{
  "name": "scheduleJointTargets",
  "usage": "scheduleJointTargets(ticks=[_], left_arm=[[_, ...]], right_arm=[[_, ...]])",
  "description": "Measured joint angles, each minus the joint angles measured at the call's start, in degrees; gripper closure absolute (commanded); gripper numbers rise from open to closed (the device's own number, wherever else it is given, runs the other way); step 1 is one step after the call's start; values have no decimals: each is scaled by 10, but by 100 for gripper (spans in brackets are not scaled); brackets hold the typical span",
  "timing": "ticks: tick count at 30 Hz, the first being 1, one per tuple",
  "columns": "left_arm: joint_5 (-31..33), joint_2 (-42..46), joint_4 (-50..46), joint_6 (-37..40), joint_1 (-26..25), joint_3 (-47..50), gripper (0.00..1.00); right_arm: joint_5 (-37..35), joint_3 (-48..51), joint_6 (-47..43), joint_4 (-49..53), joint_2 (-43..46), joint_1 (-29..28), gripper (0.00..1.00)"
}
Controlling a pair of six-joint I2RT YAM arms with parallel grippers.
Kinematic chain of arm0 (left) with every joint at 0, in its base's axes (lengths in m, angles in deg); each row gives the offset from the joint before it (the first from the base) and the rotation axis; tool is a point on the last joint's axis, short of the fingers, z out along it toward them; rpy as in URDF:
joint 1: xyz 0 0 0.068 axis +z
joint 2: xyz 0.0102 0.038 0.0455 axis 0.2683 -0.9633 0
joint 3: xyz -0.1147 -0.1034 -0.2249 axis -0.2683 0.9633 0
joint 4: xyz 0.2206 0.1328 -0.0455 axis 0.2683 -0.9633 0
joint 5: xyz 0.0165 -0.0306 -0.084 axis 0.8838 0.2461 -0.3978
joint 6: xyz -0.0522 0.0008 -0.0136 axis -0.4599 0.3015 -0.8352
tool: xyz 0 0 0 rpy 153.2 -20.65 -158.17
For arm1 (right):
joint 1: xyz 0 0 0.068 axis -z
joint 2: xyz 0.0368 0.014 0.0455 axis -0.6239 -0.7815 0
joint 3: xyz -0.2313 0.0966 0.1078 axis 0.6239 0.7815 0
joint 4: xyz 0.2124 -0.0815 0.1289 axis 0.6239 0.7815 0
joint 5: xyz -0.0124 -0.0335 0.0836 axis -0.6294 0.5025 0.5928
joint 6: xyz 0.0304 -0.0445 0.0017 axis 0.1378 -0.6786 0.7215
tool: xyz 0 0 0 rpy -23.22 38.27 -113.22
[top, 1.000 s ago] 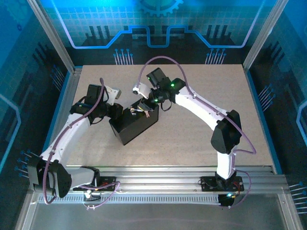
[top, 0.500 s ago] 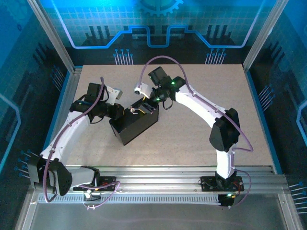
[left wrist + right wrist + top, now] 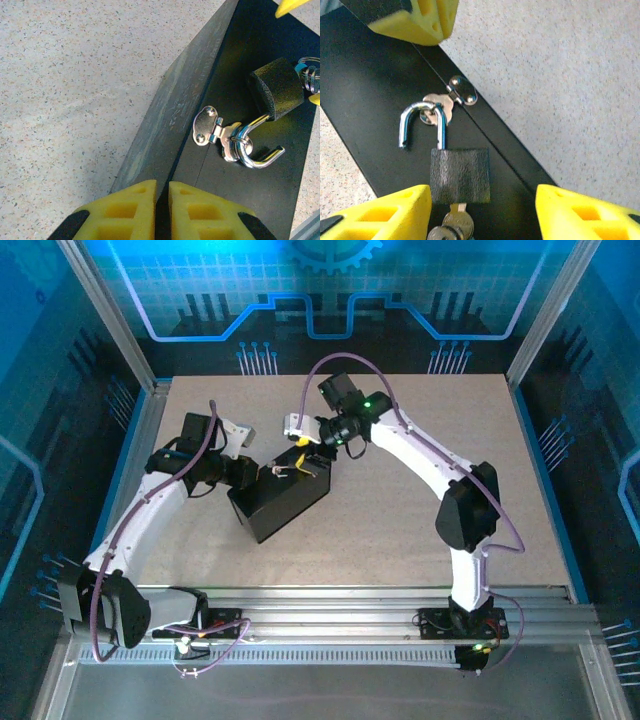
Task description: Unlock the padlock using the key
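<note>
On the desk (image 3: 420, 530) a black box (image 3: 280, 505) is set mid-frame. The left hand (image 3: 161, 210) is pressed together at its edge; the right hand (image 3: 484, 212) is spread, flanking the padlock (image 3: 460, 175) at lower centre, with the key (image 3: 452, 227) lodged in it

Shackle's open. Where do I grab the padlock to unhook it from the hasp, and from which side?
Grip the padlock by its dark rectangular body, across the two narrow edges, coming from the key end. It lies flat on the box, and the right gripper, jaws open, straddles it there. Avoid the shackle: it's hooked through the hasp.
</note>
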Motion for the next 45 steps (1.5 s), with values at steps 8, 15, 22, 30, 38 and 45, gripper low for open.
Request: scheduleJointTargets(ticks=[8,15,22,30,38,45], left_arm=[[-1,-1,1,0,0,0,87],[-1,-1,1,0,0,0,88],[-2,-1,1,0,0,0,88],[-2,-1,2,-3,0,1,88],[2,-1,6,-33,0,1,89],[1,-10,23,-53,-4,0,90]], right_arm=[[45,-41,-39,35,-42,1,42],[58,-59,-50,75,-58,0,46],[48,-81,-32,83,-72,-3,66],[27,-101,27,105,-79,-7,86],[-27,-94,135,115,-58,-21,100],[-92,-60,252,116,-23,-28,100]])
